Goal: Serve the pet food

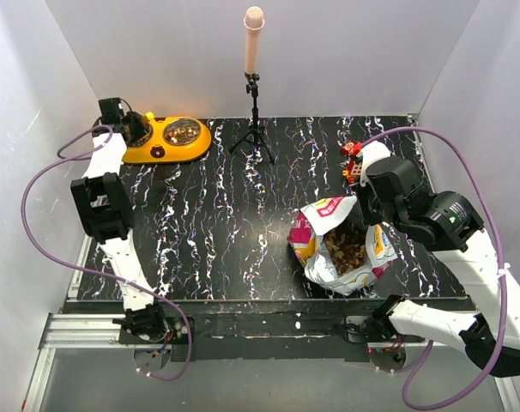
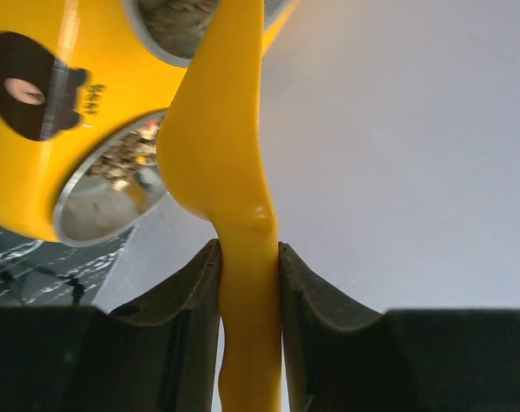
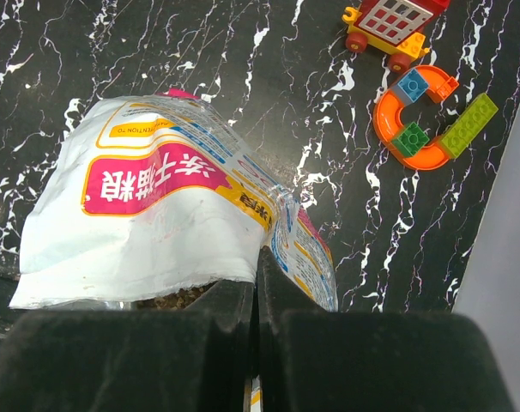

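The pet food (image 1: 346,245) fills the open white bag (image 1: 316,232) at the front right. My right gripper (image 1: 363,206) is shut on the bag's rim (image 3: 277,232), with kibble (image 3: 170,299) showing just under the edge. At the back left, my left gripper (image 1: 131,127) is shut on the handle of the yellow scoop (image 2: 226,146), which hangs over the orange double bowl (image 1: 161,146). Some kibble (image 2: 127,159) lies in the steel cup below the scoop, and the other cup (image 1: 183,130) also holds kibble. The scoop's inside is hidden.
A black tripod with a pale stick (image 1: 254,86) stands at the back middle. Toy blocks and a small red toy car (image 3: 414,112) lie at the back right, near the right wall. White walls close in the table on three sides.
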Tool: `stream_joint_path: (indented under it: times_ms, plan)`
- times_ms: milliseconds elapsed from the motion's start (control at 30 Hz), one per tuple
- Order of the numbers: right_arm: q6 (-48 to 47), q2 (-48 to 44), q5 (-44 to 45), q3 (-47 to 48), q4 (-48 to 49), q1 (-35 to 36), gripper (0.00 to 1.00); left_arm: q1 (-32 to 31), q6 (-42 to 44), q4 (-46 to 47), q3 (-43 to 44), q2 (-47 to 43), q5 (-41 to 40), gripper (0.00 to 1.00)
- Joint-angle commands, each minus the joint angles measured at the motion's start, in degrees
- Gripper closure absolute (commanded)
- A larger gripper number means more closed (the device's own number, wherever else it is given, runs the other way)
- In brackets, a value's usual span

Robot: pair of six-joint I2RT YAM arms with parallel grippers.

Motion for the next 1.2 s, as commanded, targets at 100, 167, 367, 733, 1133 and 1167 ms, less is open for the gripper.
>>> stream_joint_path:
  times_ms: [100, 167, 367, 733, 1133, 1167]
  plan:
    - [0.32, -3.08, 3.3, 5.32, 12.29, -0.45, 0.99, 0.36, -34.41, 1.1, -7.55, -7.59, 0.0, 1.0]
    - [0.5, -3.08, 3.22, 5.41, 12.29, -0.45, 0.99, 0.36, -34.41, 1.1, -6.86, -7.15, 0.09, 1.0]
    - [0.5, -2.91, 3.39, 5.5, 12.38, -0.53, 0.99, 0.36, -33.18, -1.62, 2.28, -4.25, -0.44, 1.0]
    - [0.15, -3.44, 3.74, 5.5, 12.47, -0.71, 0.99, 0.36, -34.14, -1.19, -7.03, -7.94, 0.27, 1.0]
    - [0.5, -3.35, 3.3, 5.85, 12.91, -0.62, 0.99, 0.97, -32.12, -3.3, -0.24, -5.39, 1.76, 1.0]
    - [0.5, -3.43, 3.39, 5.76, 12.82, -0.62, 0.99, 0.97, -31.86, -2.95, -1.39, -6.26, 1.93, 1.0]
